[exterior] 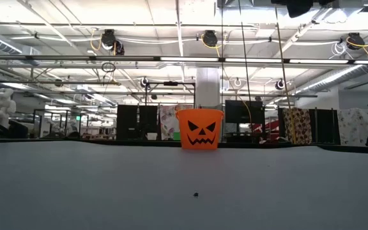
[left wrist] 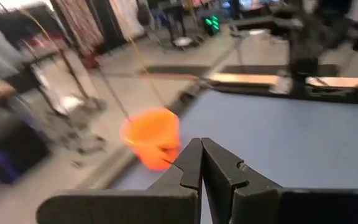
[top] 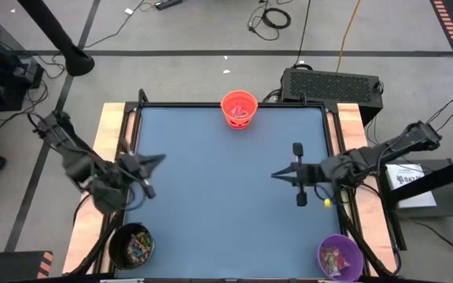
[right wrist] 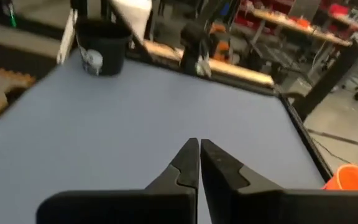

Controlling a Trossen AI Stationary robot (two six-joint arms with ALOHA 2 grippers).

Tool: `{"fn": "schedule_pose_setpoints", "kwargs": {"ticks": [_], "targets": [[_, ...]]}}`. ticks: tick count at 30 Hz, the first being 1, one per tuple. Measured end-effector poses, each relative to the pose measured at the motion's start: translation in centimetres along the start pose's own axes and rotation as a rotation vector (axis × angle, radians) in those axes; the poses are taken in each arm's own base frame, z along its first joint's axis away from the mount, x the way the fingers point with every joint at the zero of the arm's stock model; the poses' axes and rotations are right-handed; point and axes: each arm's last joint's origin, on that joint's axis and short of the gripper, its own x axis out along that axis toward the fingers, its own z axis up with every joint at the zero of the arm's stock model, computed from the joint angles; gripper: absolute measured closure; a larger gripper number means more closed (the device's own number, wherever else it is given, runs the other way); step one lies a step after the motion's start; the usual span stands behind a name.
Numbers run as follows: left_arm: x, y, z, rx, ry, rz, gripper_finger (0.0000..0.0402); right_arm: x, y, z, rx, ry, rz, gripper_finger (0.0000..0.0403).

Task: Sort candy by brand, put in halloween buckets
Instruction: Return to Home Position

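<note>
Orange, black and purple mark the three corners of my job. The orange bucket (top: pixel 238 108) stands at the upper centre of the overhead frame, against the top edge of the blue-grey surface (top: pixel 226 212). The black bucket (top: pixel 130 245) sits at lower left and the purple bucket (top: pixel 339 256) at lower right, each close beside one of my arms, placed, I judge, so that either arm has a drop point within easy reach. The candy (top: pixel 138 248) shows as a bright heap inside the black bucket, with more in the purple one; in the orange one I make out only a reddish tangle. No loose sweet shows on the open surface overhead.

My left tool (top: pixel 157 161) hangs at left-centre of the frame, pointing inward; my right tool (top: pixel 278 174) hangs at right-centre, pointing back at it, the two well apart. In the wrist views the left fingers (left wrist: pixel 188 168) and the right fingers (right wrist: pixel 188 163) are each pressed tip to tip with nothing between them. I judge both arms still on the move: tools closed and empty because nothing is left to carry, held above the surface and away from all three buckets so no rim gets knocked. From the surface-level camera only the orange bucket, jack-o'-lantern face forward, is in sight; neither tool reaches into that frame.
</note>
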Motion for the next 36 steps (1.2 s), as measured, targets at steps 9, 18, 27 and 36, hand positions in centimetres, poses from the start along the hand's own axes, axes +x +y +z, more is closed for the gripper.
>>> {"fn": "schedule_pose_setpoints", "kwargs": {"ticks": [9, 18, 27, 36], "targets": [[6.6, -4.7, -2.2, -0.004, -0.085, -0.344, 0.0391, -0.3, -0.7, 1.1, -0.007, -0.139, 0.080, 0.0401], [12.6, -0.3, -2.8, 0.062, 0.004, -0.359, 0.0397, 1.3, -0.7, -1.1, -0.030, -0.171, 0.063, 0.0402], [11.7, 2.8, -5.5, 0.028, 0.232, -0.244, 0.0397, 2.5, -2.3, -4.8, 0.075, -0.164, 0.056, 0.0403], [6.6, 4.7, -8.5, -0.095, -0.032, -0.351, 0.0398, 2.5, -1.9, -10.2, 0.190, -0.249, 0.019, 0.0403]]}}
